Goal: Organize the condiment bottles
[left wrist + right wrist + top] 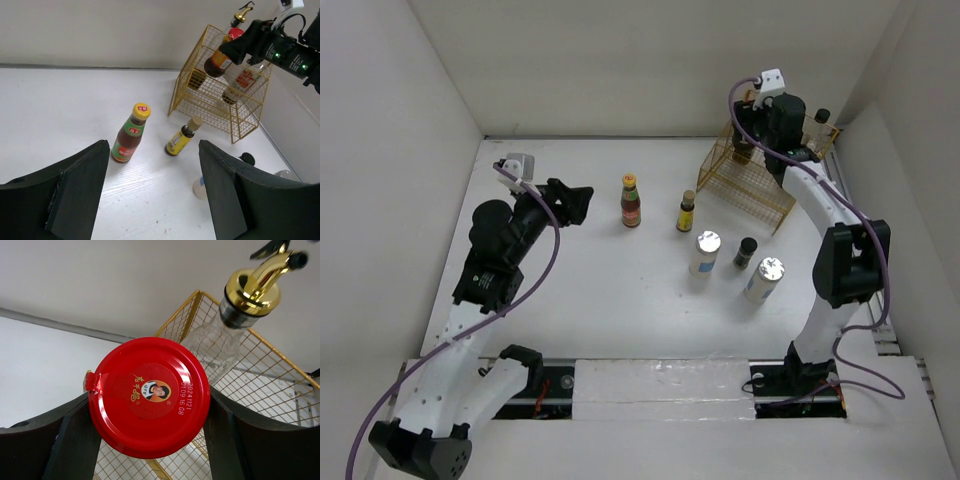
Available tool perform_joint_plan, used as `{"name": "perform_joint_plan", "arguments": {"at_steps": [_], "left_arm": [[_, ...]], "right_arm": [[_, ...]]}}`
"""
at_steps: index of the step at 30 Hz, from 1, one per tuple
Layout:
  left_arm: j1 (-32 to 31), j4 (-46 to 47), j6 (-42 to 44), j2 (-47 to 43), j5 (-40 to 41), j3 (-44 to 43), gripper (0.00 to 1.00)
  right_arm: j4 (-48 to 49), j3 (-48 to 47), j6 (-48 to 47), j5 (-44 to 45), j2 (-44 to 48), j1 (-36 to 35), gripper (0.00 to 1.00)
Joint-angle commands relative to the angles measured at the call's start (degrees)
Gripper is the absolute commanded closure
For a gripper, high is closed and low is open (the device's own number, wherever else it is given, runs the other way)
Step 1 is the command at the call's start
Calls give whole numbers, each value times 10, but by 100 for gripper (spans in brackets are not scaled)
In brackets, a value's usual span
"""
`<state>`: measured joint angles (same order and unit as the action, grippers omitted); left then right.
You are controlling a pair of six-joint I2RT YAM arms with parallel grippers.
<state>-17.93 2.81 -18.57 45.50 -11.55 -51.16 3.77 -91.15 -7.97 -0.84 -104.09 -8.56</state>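
Observation:
My right gripper (pixel 752 137) is shut on a red-capped jar (pixel 149 395) and holds it over the gold wire basket (pixel 752 180). A clear bottle with a gold pourer (pixel 240 315) stands in the basket behind the jar. My left gripper (pixel 152 190) is open and empty, high over the table at the left. Ahead of it stand a brown bottle with a yellow cap (pixel 131 133) and a small yellow-labelled bottle (pixel 181 138). Two white silver-capped jars (pixel 705 252) (pixel 764 279) and a small black-capped bottle (pixel 745 251) stand nearer the front.
White walls close in the table at the back and on both sides. The basket also shows in the left wrist view (pixel 215 100), near the back right corner, with the right arm (pixel 845 260) reaching along the right wall.

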Motion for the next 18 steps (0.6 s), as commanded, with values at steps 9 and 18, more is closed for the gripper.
{"name": "perform_joint_plan", "arguments": {"at_steps": [9, 18], "left_arm": [[-1, 6, -6, -10, 23, -24, 34], [-1, 6, -6, -21, 23, -24, 37]], "right_arm": [[144, -2, 68, -31, -21, 21, 64], [162, 29, 138, -36, -51, 26, 59]]}}
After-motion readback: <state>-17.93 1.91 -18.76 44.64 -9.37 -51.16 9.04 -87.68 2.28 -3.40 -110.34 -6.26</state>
